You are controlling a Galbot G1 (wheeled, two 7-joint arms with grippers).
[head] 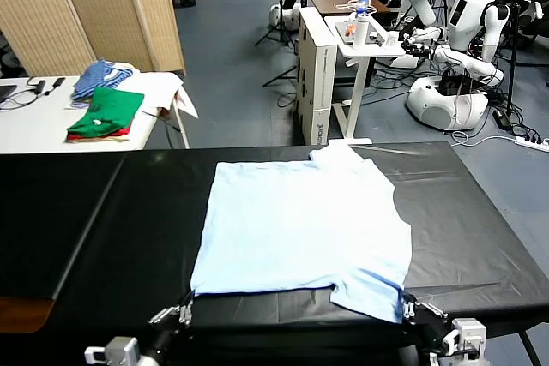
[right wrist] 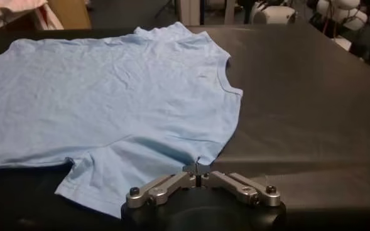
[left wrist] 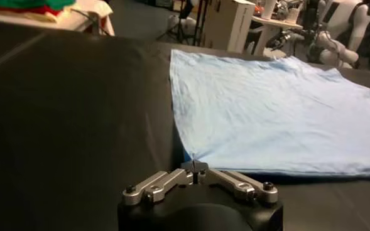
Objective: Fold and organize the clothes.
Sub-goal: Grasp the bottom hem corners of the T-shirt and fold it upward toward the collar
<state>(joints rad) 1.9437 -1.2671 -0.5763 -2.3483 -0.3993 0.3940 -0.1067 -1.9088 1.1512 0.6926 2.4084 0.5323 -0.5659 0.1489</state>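
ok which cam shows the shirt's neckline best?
Right wrist view: the T-shirt neckline curves unobstructed along its edge by the right gripper. The head view shows it as a small notch; the left wrist view, over the left gripper, hardly shows it.

the head camera looks forward and down from above the black table, taking in the whole pale blue t-shirt and the lab floor beyond. both wrist cameras sit low, just behind their own pincers, looking across the tabletop. the left gripper meets the shirt's near corner directly ahead. the right gripper meets its edge by the sleeve. all three views share the shirt.
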